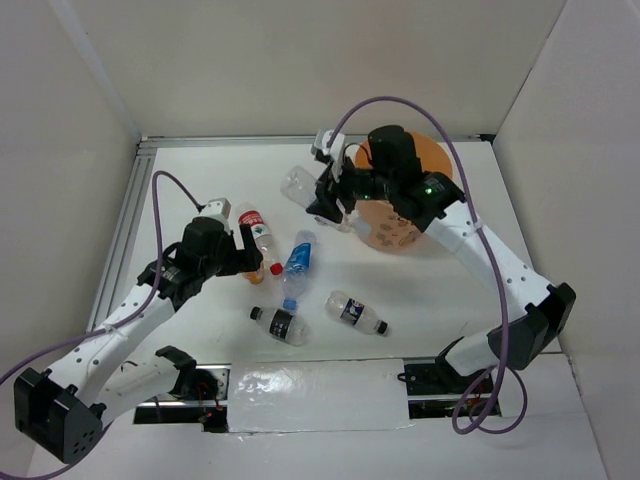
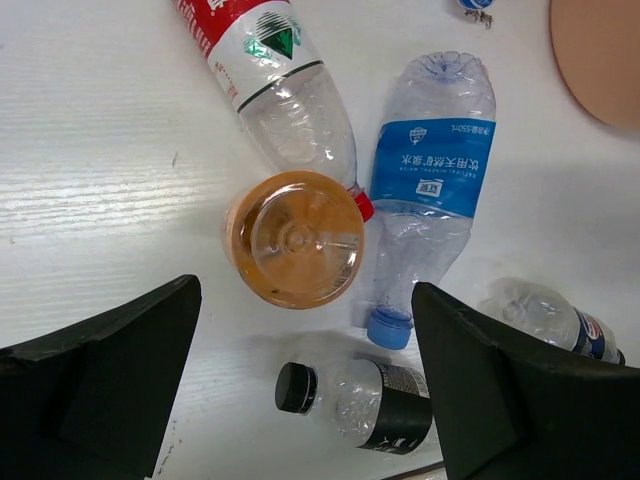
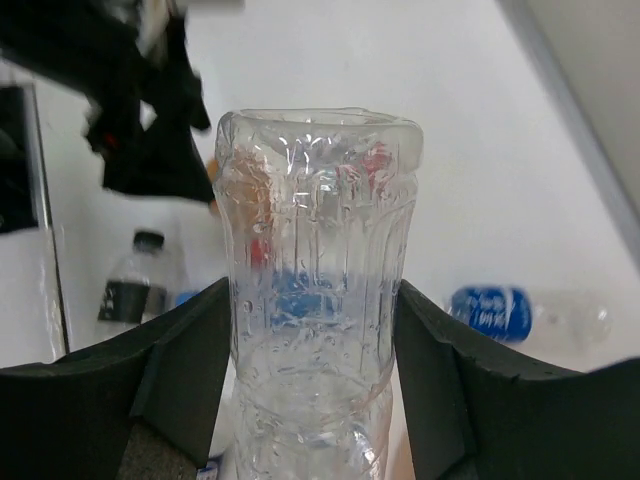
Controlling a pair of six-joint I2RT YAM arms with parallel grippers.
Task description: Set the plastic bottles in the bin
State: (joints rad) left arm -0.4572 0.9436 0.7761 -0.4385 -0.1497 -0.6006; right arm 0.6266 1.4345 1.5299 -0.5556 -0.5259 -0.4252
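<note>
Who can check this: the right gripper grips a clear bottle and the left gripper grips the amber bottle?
The left gripper is open by the amber bottle, gripping nothing, as the left wrist view shows. The right gripper does grip a clear bottle.

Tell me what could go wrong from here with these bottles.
The right hand grips the clear bottle around its middle, with one end jutting away from the orange bin; it may slip or clip the rim. The open left hand sits above the upright amber bottle, with the red-labelled bottle and blue-labelled bottle right beside it; descending fingers could topple it or snag a neighbour.
</note>
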